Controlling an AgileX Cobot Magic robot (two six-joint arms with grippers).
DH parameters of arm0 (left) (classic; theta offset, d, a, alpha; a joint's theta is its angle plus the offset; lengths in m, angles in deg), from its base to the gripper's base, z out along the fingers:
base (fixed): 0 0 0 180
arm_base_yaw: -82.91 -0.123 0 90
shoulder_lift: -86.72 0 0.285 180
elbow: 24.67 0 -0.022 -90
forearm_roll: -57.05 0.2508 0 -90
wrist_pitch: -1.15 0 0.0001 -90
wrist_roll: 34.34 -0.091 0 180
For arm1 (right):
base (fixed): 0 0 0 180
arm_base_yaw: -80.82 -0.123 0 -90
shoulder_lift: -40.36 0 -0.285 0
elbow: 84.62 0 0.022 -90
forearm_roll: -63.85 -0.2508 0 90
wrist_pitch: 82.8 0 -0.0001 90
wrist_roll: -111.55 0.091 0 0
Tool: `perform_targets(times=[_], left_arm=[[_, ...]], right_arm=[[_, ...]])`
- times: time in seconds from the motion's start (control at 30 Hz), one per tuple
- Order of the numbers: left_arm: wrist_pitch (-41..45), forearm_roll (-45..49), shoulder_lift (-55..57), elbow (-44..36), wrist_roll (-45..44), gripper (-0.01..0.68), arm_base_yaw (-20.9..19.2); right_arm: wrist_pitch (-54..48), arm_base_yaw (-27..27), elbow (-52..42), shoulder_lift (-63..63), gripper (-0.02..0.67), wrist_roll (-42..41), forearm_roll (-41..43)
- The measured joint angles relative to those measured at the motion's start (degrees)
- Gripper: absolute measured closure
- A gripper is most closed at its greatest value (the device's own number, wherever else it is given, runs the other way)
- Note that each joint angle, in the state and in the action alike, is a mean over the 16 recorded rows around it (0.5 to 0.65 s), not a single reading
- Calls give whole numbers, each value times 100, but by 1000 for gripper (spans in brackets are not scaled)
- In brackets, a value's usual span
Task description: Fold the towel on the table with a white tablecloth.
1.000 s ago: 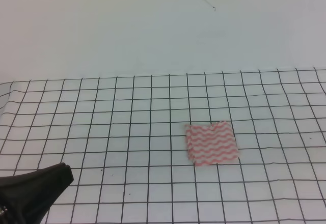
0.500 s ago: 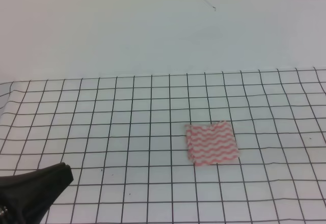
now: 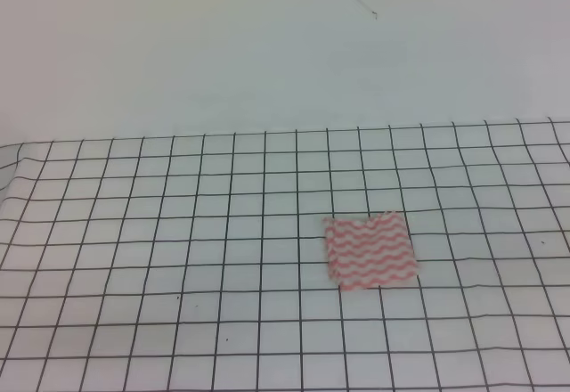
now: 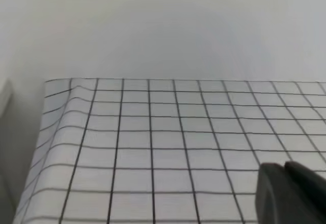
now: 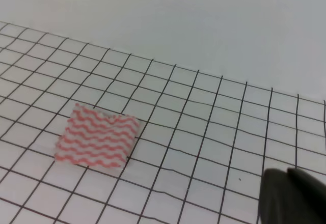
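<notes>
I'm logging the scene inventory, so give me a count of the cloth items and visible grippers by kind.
Striped towel: 1
Grid tablecloth: 1
Grippers, partly in view: 2, the left gripper and the right gripper
Total: 4

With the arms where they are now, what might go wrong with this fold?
1. The towel already looks small and compact, perhaps folded; another grasp may bunch it rather than fold it.
2. It lies flat on the loose white tablecloth, so a pinch could lift the tablecloth too.
3. The left gripper does not see the towel, so it may approach blind.
</notes>
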Motion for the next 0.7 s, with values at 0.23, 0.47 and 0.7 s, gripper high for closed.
perform_targets(times=[0.23, 0.47, 0.7], left_arm=[[-350, 1429, -765, -1044, 1439, 672, -162], [-195, 1893, -1114, -1515, 1793, 672, -75], [-121, 2230, -1149, -1548, 1801, 672, 326]], right_arm=[[-10, 0, 0, -5, 650, -3, 0], [-71, 0, 0, -9, 650, -13, 0], [-146, 0, 0, -13, 650, -23, 0]])
